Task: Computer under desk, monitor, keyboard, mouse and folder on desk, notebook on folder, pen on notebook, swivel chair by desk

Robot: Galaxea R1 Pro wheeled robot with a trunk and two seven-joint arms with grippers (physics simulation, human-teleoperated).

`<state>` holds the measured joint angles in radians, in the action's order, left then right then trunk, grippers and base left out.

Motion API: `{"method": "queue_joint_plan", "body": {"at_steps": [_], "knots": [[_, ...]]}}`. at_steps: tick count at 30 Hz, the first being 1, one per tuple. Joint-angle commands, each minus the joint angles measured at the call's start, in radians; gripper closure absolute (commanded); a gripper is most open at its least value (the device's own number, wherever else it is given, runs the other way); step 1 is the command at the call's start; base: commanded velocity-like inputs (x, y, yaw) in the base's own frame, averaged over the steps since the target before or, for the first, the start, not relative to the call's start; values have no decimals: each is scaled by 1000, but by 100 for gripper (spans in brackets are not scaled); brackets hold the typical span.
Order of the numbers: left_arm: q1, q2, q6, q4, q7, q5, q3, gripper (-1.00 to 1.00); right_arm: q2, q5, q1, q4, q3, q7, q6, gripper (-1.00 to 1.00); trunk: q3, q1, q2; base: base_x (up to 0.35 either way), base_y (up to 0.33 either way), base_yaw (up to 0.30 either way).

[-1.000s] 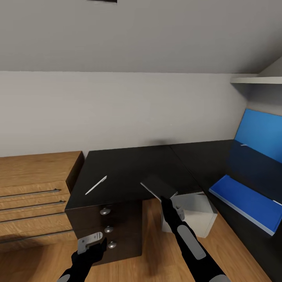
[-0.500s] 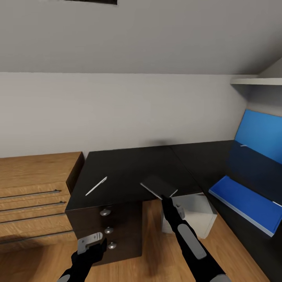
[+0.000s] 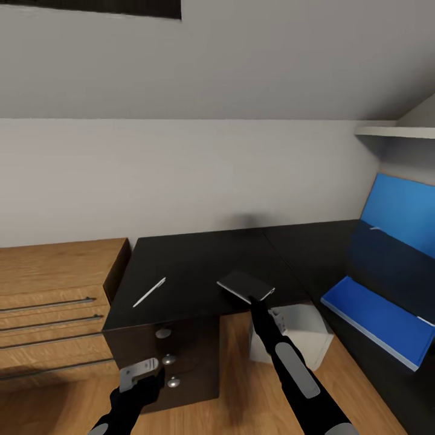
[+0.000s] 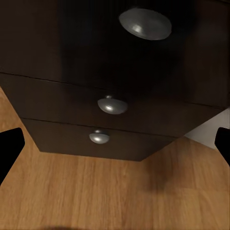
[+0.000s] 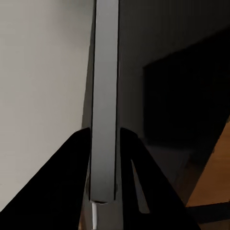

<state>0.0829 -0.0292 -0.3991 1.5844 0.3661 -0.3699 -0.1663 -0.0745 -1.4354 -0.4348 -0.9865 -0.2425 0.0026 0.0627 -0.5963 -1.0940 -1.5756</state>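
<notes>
From my head camera, the light-grey boxy tower computer [image 3: 302, 338] is half hidden behind my right arm and the black L-shaped desk top [image 3: 199, 266]. The bright blue flat folder [image 3: 377, 320] and the blue back panel [image 3: 402, 211] run off the right edge. The light-wood drawer chest [image 3: 54, 302] is cut off at the left. My left gripper's dark fingertips [image 4: 9, 148] barely enter the left wrist picture's sides.
</notes>
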Motion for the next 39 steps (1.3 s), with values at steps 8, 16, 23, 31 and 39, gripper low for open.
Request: {"method": "queue_joint_plan", "body": {"at_steps": [8, 16, 23, 31, 39], "knots": [[0, 0, -1, 1, 10, -11, -1, -100, 31, -10, 16, -65, -3, -1, 5, 100, 24, 31, 56, 0, 0, 0], [0, 0, -2, -8, 14, -13, 2, -100, 96, -13, 77, -220, 0, -8, 9, 100, 28, 35, 63, 0, 0, 0], [0, 0, -1, -36, 16, -9, 7, -100, 100, -13, 82, -231, 9, -10, 12, 100, 28, 35, 63, -101, -81, -1], [0, 0, -1, -44, 16, -12, 8, -100, 103, -13, 82, -231, 56, -12, 12, 100, 28, 35, 63, -174, -164, -179], [0, 3, 4, -108, 13, -13, 38, -100, 107, -13, 82, -231, 119, -12, 12, 100, 28, 35, 63, -18, -13, -255]]}}
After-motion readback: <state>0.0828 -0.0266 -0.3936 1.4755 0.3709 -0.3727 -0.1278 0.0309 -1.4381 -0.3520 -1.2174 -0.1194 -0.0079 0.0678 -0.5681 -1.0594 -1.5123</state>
